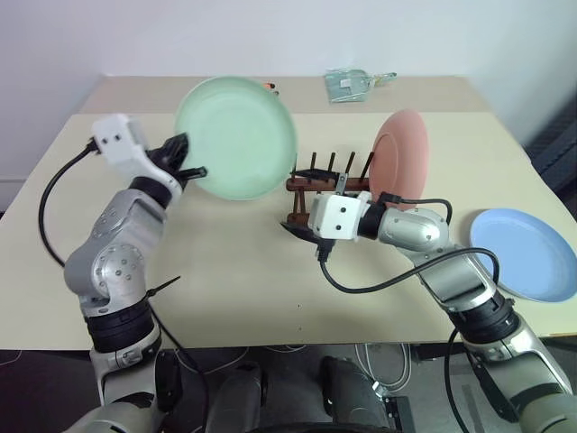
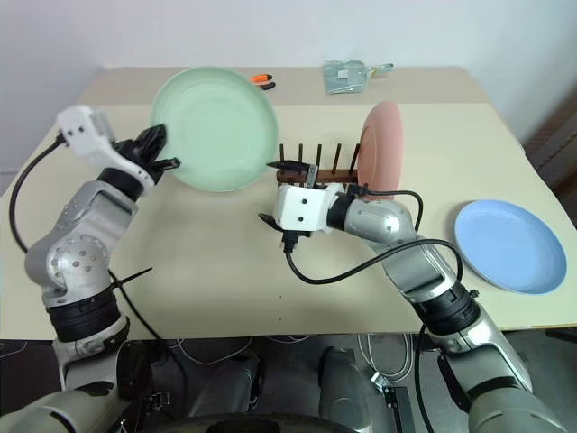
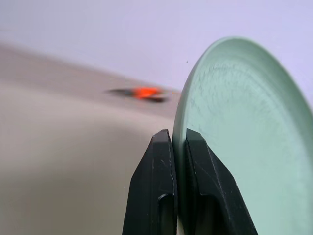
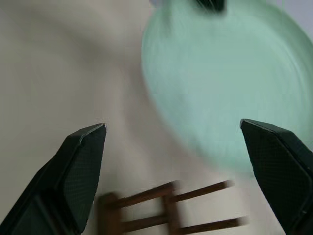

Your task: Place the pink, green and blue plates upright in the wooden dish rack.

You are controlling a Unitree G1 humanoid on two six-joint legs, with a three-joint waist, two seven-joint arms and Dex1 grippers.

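Left claw [image 1: 191,164] pinched closed, raised; right claw [image 4: 176,147] spread wide.

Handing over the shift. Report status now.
Left gripper shut on green plate, lifted. Right gripper open, beside wooden dish rack. Pink plate racked upright; blue plate flat on table. Nothing blocking.

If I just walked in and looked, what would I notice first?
Probably the big green plate held up in the air, pinched at its rim by the left claw above the table. Next, the pink plate standing upright at the right end of the wooden dish rack, with the open right claw in front of the rack. The blue plate lies flat near the table's right edge.
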